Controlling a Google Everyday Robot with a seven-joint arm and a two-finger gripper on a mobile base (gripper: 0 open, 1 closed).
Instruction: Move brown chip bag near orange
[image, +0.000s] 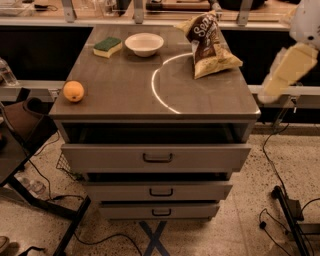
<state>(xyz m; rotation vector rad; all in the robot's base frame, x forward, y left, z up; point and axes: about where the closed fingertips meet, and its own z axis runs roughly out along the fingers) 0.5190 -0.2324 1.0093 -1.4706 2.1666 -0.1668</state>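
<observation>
The brown chip bag (210, 45) stands crumpled at the back right of the grey cabinet top (120, 90), dark brown in the middle with pale yellow ends and white script. The orange (73, 91) sits at the front left corner of the top, far from the bag. My gripper (286, 71) shows as a pale yellow blurred shape off the right side of the cabinet, well above the level of the top and right of the bag, holding nothing that I can see.
A white bowl (144, 44) and a green-and-yellow sponge (107, 46) sit at the back left of the top. A white arc (157, 90) is marked on the surface. Three drawers (157, 157) below stand slightly pulled out. Cables and a chair base lie on the floor.
</observation>
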